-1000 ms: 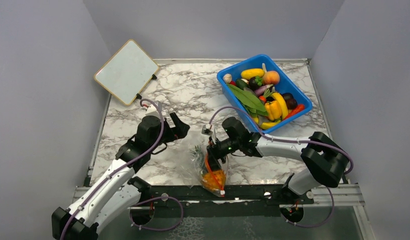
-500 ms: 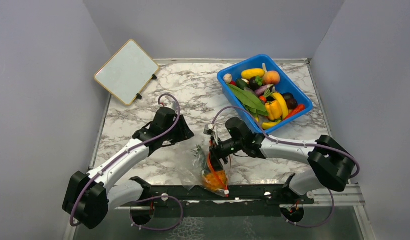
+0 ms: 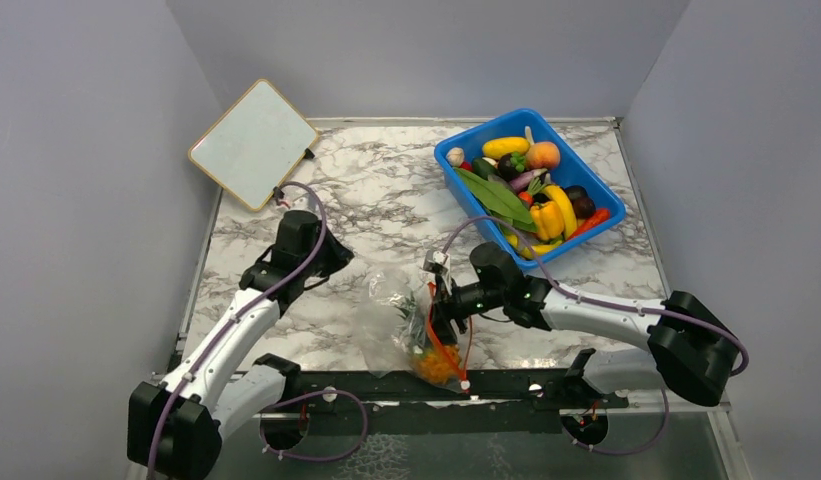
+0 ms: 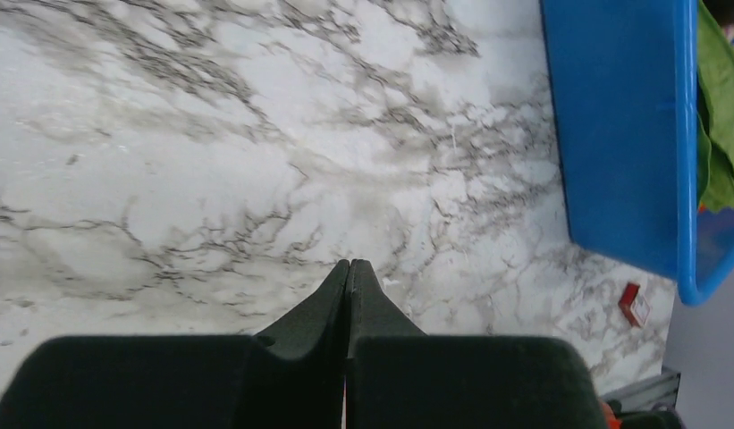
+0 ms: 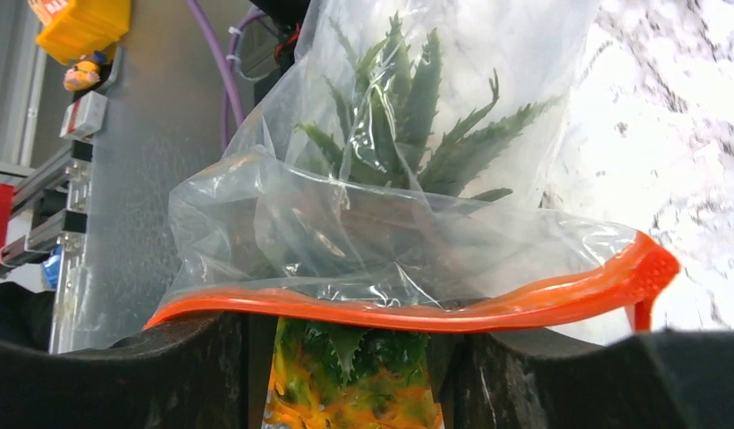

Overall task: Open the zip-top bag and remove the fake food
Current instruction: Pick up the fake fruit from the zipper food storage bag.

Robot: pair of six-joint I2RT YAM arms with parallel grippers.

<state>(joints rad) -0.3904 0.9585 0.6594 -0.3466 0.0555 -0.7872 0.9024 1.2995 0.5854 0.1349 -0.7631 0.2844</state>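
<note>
From where I stand, the zip-top bag (image 3: 391,320) lies at about six o'clock on the marble table (image 3: 386,190), close to the near edge. It is clear and crumpled. Inside it is an orange pineapple (image 3: 434,362) whose spiky green crown (image 5: 408,125) presses against the film.

The right arm's fingers (image 5: 184,375) are at the bag's mouth and stand apart, one on each side. The pineapple and the plastic sit in the gap between them, and the red-orange zip strip (image 5: 390,315) runs across in front of both.

The left arm's fingers (image 4: 327,304) are pressed together on nothing, over bare marble at roughly nine o'clock, just beside the bag.

A blue bin (image 4: 613,134) sits at about one o'clock, heaped with toy fruit and vegetables (image 3: 526,185). A whiteboard (image 3: 254,143) leans at ten o'clock against the left wall.
</note>
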